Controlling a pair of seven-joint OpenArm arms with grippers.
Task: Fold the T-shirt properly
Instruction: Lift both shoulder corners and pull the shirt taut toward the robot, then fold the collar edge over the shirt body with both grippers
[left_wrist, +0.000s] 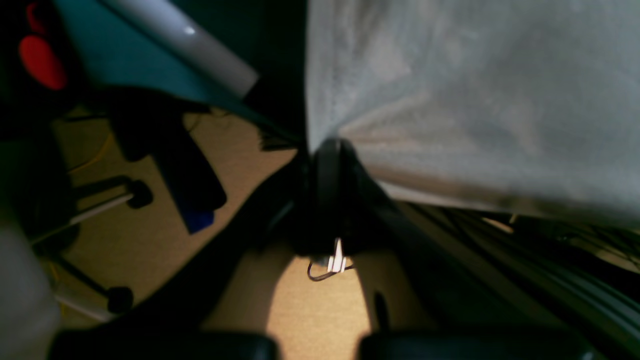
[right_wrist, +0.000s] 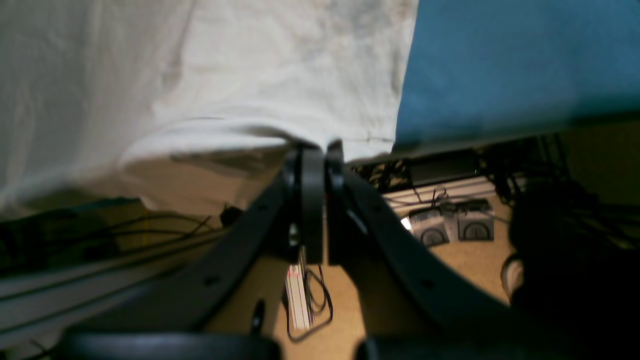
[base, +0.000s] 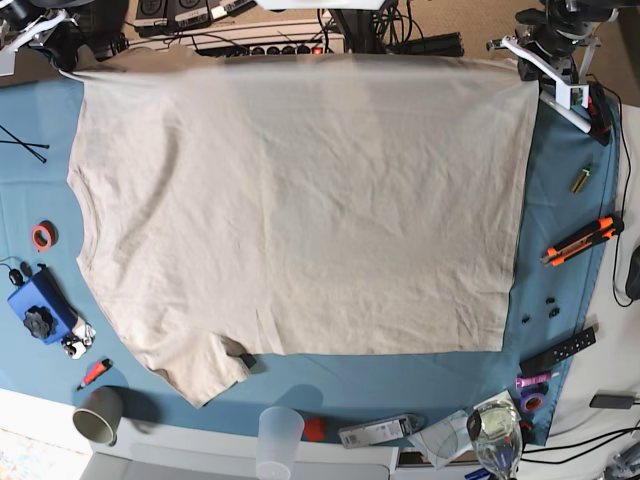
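The beige T-shirt (base: 300, 200) lies with its near part on the blue table cloth (base: 560, 200) and its far edge held up, with one sleeve (base: 205, 375) at the front left and the hem along the right. My left gripper (left_wrist: 327, 150) is shut on the shirt's far right corner (left_wrist: 450, 90) at the table's far edge. Its arm (base: 548, 62) shows at the base view's top right. My right gripper (right_wrist: 320, 150) is shut on the shirt's far left edge (right_wrist: 225, 75) beside the blue cloth (right_wrist: 500, 65). Its arm (base: 35, 30) is at the top left. The collar is on the shirt's left edge.
An orange knife (base: 580, 240), a black tool (base: 565, 350) and a brass piece (base: 582, 181) lie on the right. A red tape ring (base: 42, 236) and a blue box (base: 40, 305) lie on the left. Cups (base: 97, 413) (base: 280, 432) stand along the front. Cables (base: 270, 35) lie behind.
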